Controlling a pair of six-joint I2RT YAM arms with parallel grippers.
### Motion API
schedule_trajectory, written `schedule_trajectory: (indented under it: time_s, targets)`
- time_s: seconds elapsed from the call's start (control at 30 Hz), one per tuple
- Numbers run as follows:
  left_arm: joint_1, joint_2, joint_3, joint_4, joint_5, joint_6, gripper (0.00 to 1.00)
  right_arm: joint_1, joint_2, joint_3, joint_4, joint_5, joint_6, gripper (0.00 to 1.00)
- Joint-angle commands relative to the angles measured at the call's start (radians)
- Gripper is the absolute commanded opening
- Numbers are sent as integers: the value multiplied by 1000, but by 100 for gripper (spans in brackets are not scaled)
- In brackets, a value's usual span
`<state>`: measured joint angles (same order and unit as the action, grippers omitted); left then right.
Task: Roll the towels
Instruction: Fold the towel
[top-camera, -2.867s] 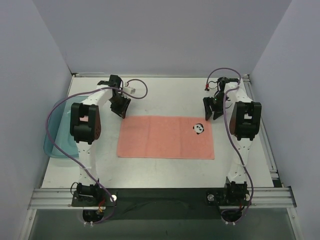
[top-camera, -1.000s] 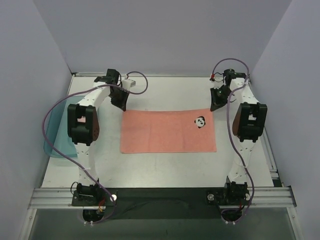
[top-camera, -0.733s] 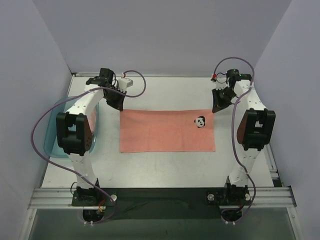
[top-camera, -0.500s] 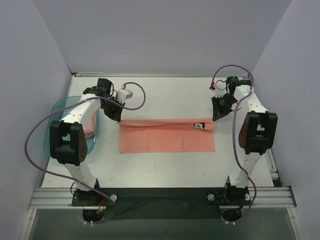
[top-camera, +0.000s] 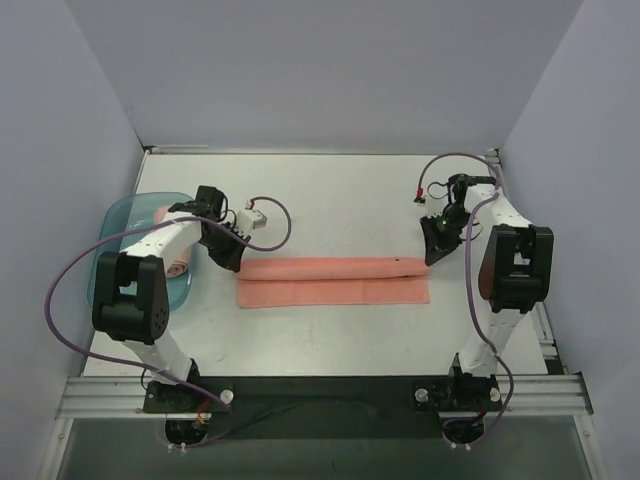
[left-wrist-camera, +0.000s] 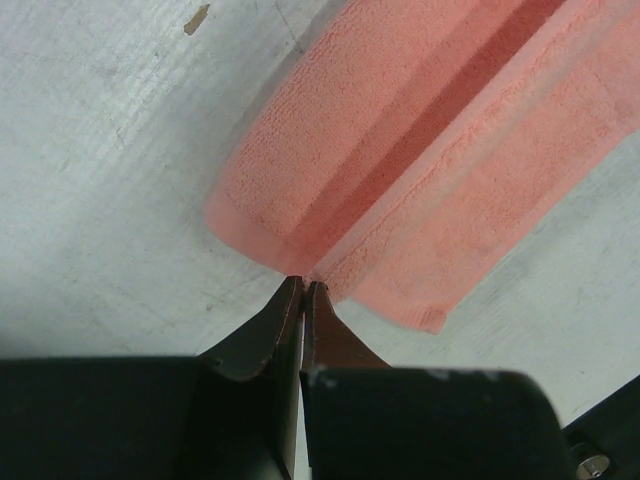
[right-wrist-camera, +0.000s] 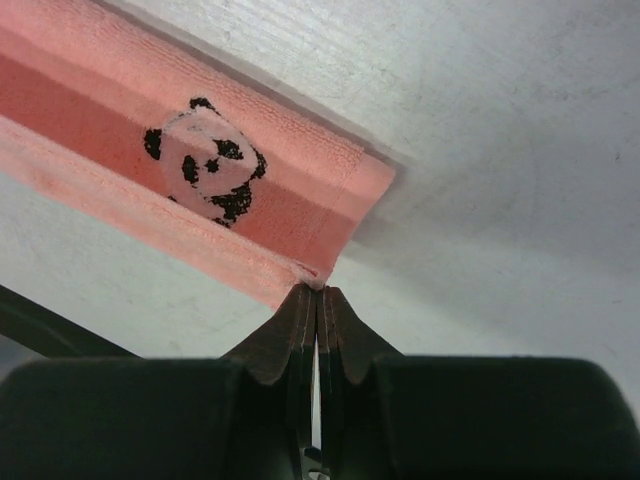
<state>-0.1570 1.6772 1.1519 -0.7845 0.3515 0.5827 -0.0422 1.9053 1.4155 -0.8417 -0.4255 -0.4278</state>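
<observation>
1. A pink towel (top-camera: 335, 283) lies sideways across the middle of the table (top-camera: 330, 200). Its near part is flat, and its far edge is turned over towards the near side in a long, low fold.
2. The left pincer (top-camera: 232, 262) is at the towel's left end. In the left wrist view its jaws (left-wrist-camera: 302, 290) are pressed together on the edge of the towel (left-wrist-camera: 420, 170), just where the fold begins.
3. The right pincer (top-camera: 432, 255) is at the right end. In the right wrist view its jaws (right-wrist-camera: 317, 292) are likewise squeezed tight on a corner of the towel (right-wrist-camera: 250, 190). A small panda picture (right-wrist-camera: 205, 170) shows on the cloth inside the fold.
4. At the left side of the table sits a teal tray (top-camera: 115, 215). A rolled towel (top-camera: 165, 213) lies in it, partly hidden by the left arm.
</observation>
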Motion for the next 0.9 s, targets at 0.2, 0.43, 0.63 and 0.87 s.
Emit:
schedule_trajectory:
  time_s: [0.2,0.43,0.63,0.87]
  targets:
    - [-12,50,-20,56,-42,-35,0,5,38,-42,-11,74,-11,0]
    - [-16,81,-29,73,-57,-70,0,18,35,-81,4,93,-8,0]
    - [-16,62,-20,64,-37,-90,0,18,8,-63,3,90,17,0]
    - [-12,-2,100,-57,-9,-96,0,19,-61,-36,-37,74,29,0]
